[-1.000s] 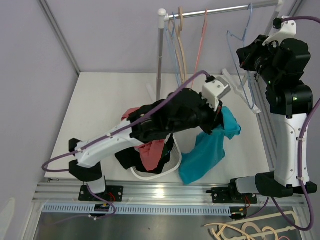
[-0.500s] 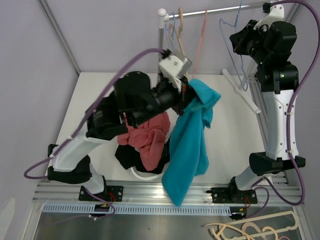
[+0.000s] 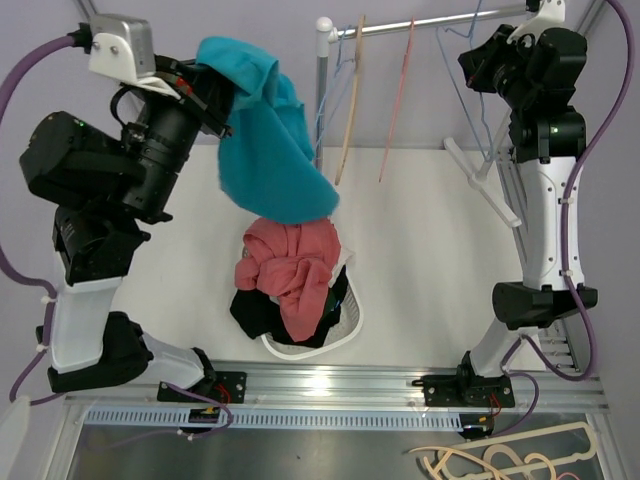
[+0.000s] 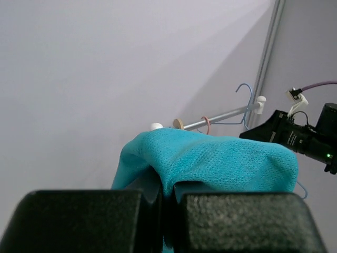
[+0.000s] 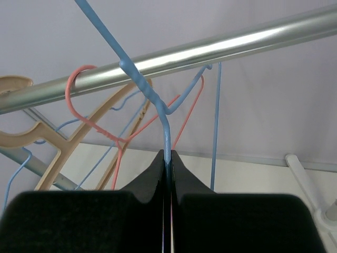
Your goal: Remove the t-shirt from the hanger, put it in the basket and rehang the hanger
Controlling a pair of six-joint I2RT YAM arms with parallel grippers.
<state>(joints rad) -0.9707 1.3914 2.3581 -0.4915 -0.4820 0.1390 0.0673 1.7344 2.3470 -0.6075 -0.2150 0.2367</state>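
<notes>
Top external: left hand (image 3: 214, 96) clenched on t-shirt (image 3: 272, 165); right hand (image 3: 474, 62) pinching blue hanger (image 5: 164, 124); basket (image 3: 302, 350) beneath.

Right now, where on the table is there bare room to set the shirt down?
The widest bare table lies between the basket and the right arm. A narrower strip runs between the basket and the left arm. The back middle is crowded: hangers dangle from the rail there. The basket is heaped with clothes.
</notes>
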